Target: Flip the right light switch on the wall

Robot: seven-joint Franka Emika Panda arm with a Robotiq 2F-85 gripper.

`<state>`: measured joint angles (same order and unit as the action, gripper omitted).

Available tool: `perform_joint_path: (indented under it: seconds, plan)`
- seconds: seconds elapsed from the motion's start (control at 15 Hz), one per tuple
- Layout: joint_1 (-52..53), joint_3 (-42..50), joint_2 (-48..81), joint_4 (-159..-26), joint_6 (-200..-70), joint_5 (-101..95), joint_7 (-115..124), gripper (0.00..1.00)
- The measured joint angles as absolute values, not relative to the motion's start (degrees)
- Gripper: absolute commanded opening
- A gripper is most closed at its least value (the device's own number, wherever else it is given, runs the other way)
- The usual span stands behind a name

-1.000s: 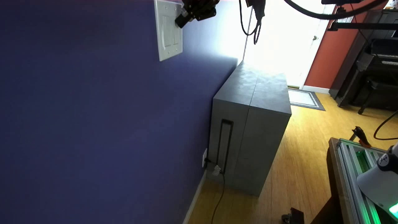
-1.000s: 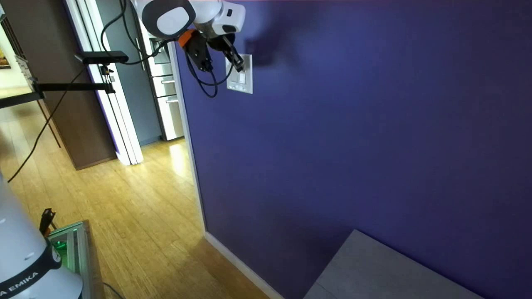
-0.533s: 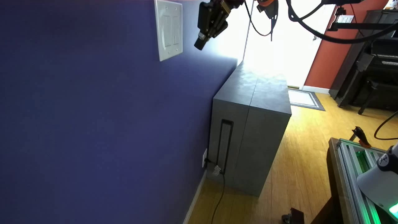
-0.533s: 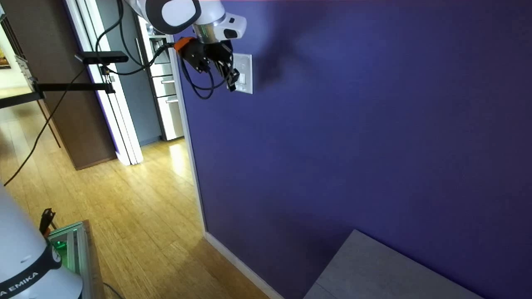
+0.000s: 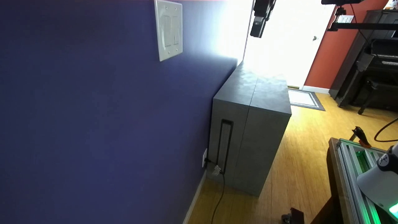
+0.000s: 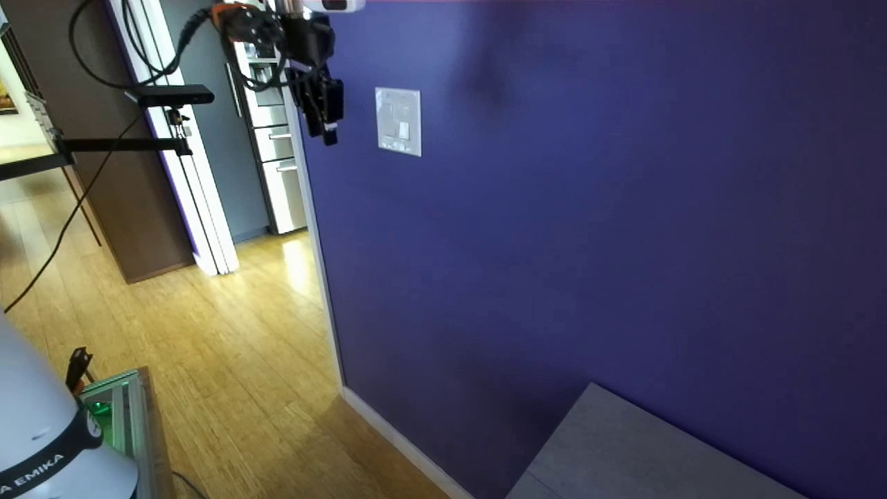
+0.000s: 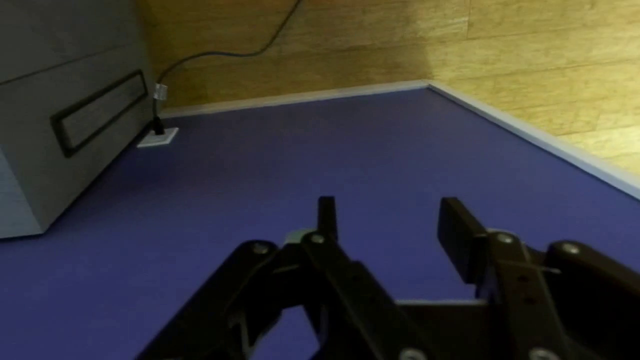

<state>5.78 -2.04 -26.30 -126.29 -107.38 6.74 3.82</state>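
Released, my black two-fingered metal gripper (image 7: 387,220) has its fingertips (image 7: 457,240) well apart, nothing between them, at the lower middle of the wrist view. In an exterior view it hangs toward the top, right of centre, well off the flat, matte blue-purple painted wall (image 5: 102,109). My target, the slim white right-hand rocker (image 6: 404,129), sits in the white rectangular switch plate (image 5: 173,51), high and just left of centre in both exterior views; the wrist view misses it. A bright patch on its lower part hints that it tilts unlike the matching white left-hand rocker (image 6: 388,119), so it may be flipped already, but I can't confirm that. I'd settle it first, from a clearer look. If a press is needed, I'd bring the fingertips together into one narrow tip and line up by the exterior views. Then I'd come in square to the wall, touch whichever end of the rocker stands proud, and push lightly until it tips. After that, straight back out: a sideways slide could catch the neighbour, and pushing past the stop would only strain the plate.
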Motion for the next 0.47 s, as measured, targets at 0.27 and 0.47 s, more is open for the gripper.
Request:
perform_joint_path:
  seconds: [0.27,0.47]
  plan:
    - [5.3,-3.9,-32.7,-124.8,-97.3,3.9,4.1,1.00]
    - [6.2,-4.5,-35.2,-124.7,-93.3,3.4,0.4,1.00]
